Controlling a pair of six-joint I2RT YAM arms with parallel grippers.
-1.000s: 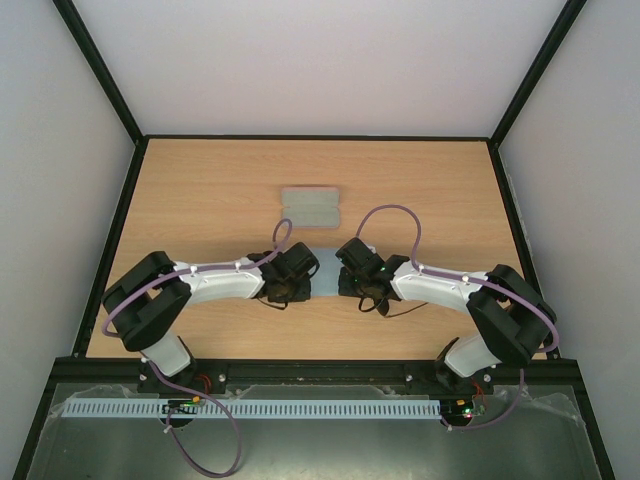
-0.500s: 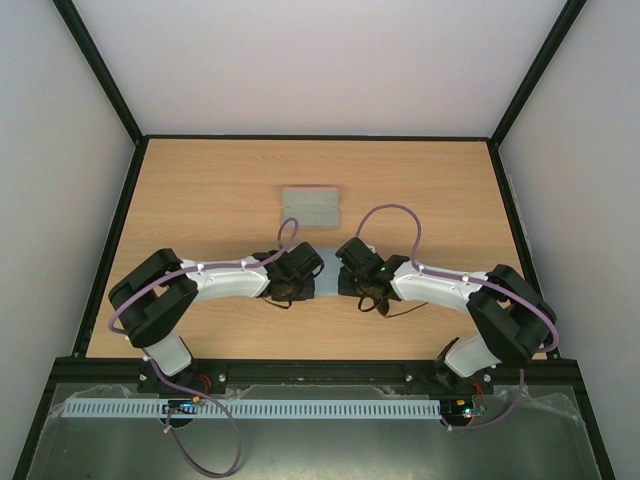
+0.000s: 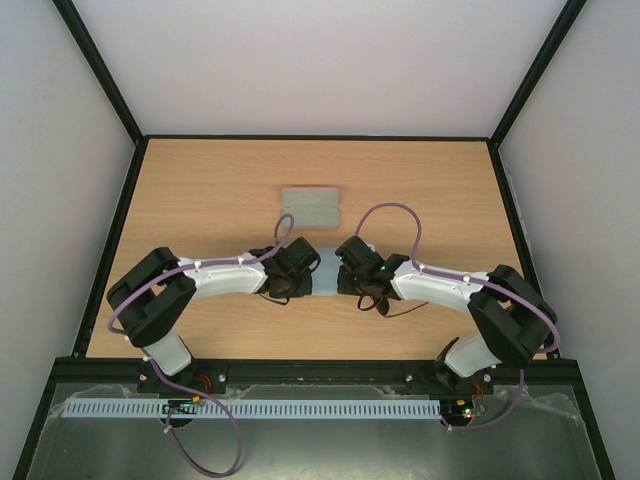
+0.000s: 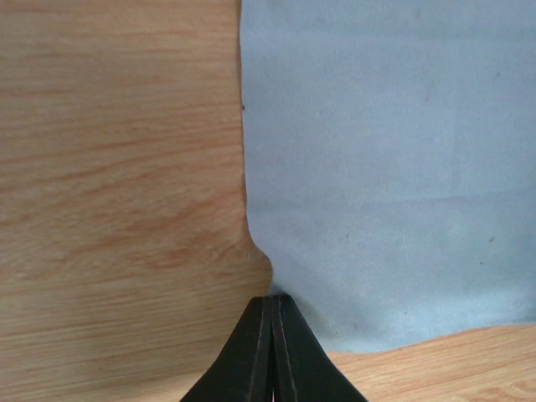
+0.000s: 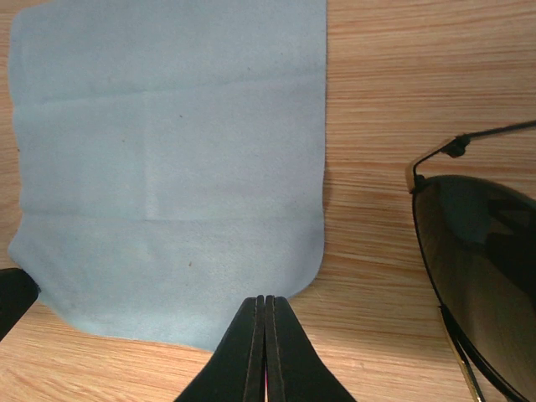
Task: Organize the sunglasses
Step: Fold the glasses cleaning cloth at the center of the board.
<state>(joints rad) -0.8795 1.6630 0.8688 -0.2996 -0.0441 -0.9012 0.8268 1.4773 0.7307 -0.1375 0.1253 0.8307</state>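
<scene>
Pinching light blue cloth (image 4: 385, 167) by near corners with left tool (image 4: 272, 300) and right tool (image 5: 265, 300).
Holding so, probably for folding, clear of sunglasses (image 5: 486, 268) just beside.

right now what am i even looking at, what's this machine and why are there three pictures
This is a robot: a left arm and a right arm bolted to a wooden table. The top picture looks down from above; the other two come from a camera on each wrist, so the black wedge at the bottom is that arm's own fingers. On the table lie a blue cloth, a pair of sunglasses beside it, and an oblong case farther back. The left gripper and right gripper are both shut at the cloth's edge; whether they pinch it I cannot tell.
</scene>
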